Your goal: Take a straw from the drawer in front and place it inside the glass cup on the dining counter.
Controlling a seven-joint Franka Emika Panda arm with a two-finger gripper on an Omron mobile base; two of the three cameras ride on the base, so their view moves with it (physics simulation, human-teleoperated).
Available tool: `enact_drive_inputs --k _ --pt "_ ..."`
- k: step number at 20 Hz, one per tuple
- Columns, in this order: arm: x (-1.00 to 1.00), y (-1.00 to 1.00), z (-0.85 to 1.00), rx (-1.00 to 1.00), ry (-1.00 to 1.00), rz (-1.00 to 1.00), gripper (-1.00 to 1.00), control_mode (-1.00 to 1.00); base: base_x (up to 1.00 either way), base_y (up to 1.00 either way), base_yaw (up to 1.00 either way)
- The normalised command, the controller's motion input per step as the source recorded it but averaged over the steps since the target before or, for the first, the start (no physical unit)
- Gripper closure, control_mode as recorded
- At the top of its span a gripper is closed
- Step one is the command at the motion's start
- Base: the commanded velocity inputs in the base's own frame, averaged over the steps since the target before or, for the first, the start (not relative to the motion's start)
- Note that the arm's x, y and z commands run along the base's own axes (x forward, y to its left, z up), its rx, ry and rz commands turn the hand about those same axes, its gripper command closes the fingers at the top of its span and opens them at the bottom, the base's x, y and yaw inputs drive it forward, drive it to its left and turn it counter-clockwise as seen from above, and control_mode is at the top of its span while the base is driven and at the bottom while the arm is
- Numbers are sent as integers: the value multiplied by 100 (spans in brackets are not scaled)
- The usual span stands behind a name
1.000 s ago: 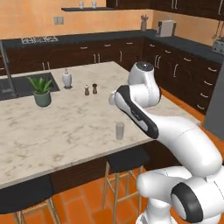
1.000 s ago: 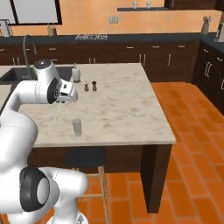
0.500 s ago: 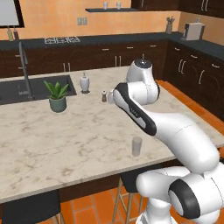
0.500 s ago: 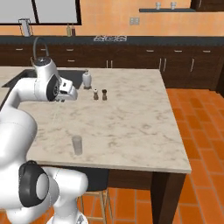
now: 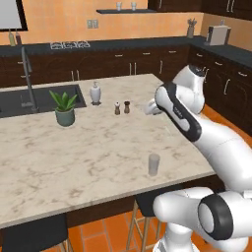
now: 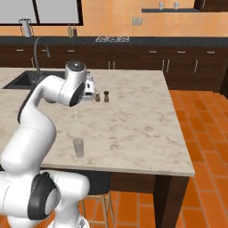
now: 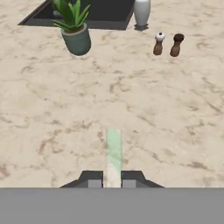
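Note:
In the hand view, the straw (image 7: 113, 153) is a thin pale stick rising from between my two dark fingertips. My gripper (image 7: 113, 183) is shut on it, above the beige marbled dining counter (image 7: 52, 122). The glass cup (image 5: 154, 164) stands upright near the counter's front edge, also seen as a small tumbler (image 6: 79, 147) in the right base view. My gripper (image 5: 148, 110) hangs over the counter, beyond the cup and well above it. The drawer is out of view.
A potted plant (image 5: 64, 106), a white bottle (image 5: 95, 92) and two small shakers (image 5: 122, 107) stand on the counter's far half. A dark sink (image 5: 29, 101) with a faucet is set into its far left. Stools (image 5: 147, 202) stand under the front edge.
The whole scene has shifted in both base views, so the base has moved along the counter. The arm has changed its pose with the gripper still shut.

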Motion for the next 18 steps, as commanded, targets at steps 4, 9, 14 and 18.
enact_drive_inputs --k 4,9,14,18 --pt "-6 -51 0 18 -18 40 100 -100 0 0 0" --pt "0 -5 0 27 -16 36 100 -100 0 0 0" --pt "0 20 -1 27 -11 31 100 -100 0 0 0" --pt "0 18 -9 26 -13 26 100 -100 0 0 0"
